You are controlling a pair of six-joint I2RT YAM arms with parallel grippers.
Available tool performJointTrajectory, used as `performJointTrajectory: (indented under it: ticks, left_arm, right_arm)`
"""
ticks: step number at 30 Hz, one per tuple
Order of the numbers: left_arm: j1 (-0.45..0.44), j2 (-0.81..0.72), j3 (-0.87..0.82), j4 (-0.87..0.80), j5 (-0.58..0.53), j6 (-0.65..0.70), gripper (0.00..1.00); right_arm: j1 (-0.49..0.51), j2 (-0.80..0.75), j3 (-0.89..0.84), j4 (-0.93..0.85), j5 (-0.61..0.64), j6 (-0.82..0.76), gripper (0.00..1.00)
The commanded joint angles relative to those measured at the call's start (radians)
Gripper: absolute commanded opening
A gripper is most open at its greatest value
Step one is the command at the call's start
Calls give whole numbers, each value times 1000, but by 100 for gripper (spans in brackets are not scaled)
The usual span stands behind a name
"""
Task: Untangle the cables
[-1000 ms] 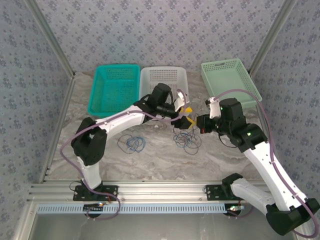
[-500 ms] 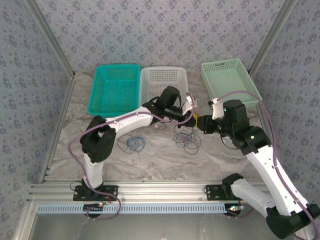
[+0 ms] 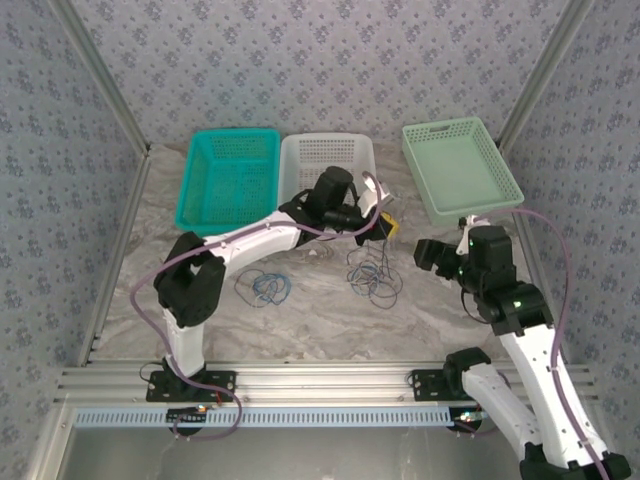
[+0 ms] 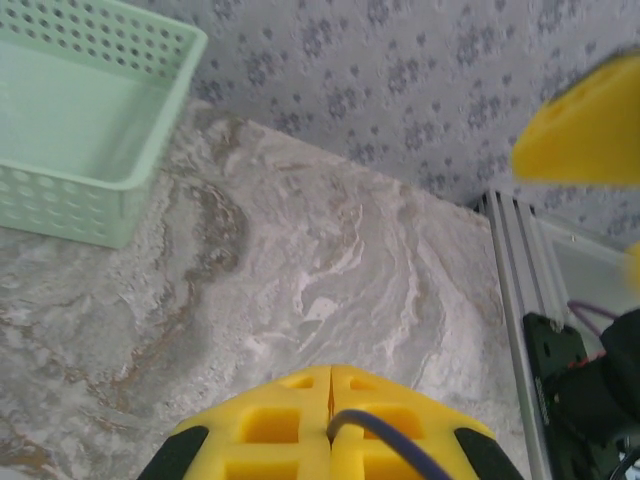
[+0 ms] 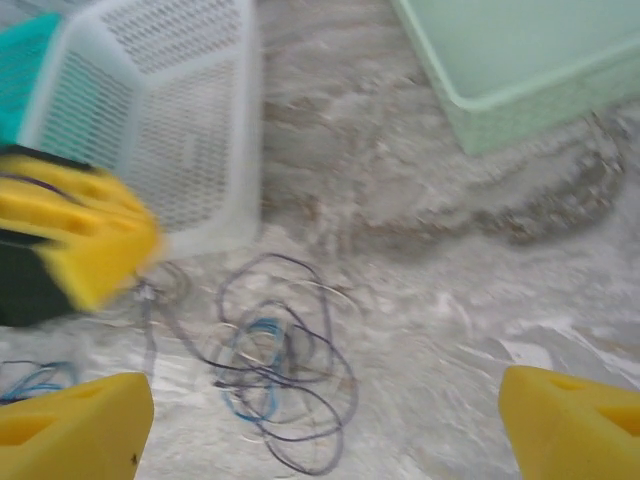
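Near centre, the cables (image 3: 373,280) lie tangled on the table (image 3: 300,325), with a blue coil (image 3: 265,287) apart at left. Your right gripper (image 3: 425,253) hangs spread wide; beyond it, the left gripper (image 3: 385,226) pinches one strand (image 4: 372,428). Lift slowly and watch for snags. The white basket (image 3: 325,165) stands just behind.

Lab rig inside aluminium frame (image 3: 320,378)
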Motion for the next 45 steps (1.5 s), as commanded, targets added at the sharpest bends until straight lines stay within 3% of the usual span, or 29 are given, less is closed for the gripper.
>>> performJointTrajectory:
  ticks: [1, 5, 9, 13, 21, 31, 36, 45]
  left_arm:
    - [9, -76, -12, 68, -1, -88, 0]
    - [10, -95, -12, 60, 3, -121, 0]
    - [10, -93, -5, 57, 20, -160, 0]
    - [9, -97, -17, 67, 23, -188, 0]
    - [8, -99, -29, 104, 41, -247, 0]
    - [-12, -177, -40, 63, -4, -215, 0]
    - [10, -241, 25, -10, -50, -193, 0]
    - [18, -301, 135, -42, -35, -200, 0]
  right_arm:
    - [-2, 4, -108, 87, -9, 15, 84]
    - [84, -11, -254, 260, -45, 36, 80]
    - [245, -6, -356, 429, 84, 42, 82]
    - [305, 46, -448, 607, 154, 70, 81]
    - [386, 325, -431, 898, 254, 58, 79]
    - [418, 671, -279, 947, 292, 65, 68]
    - [433, 698, -324, 967, 304, 99, 64]
    - [450, 694, -370, 904, 331, 150, 58]
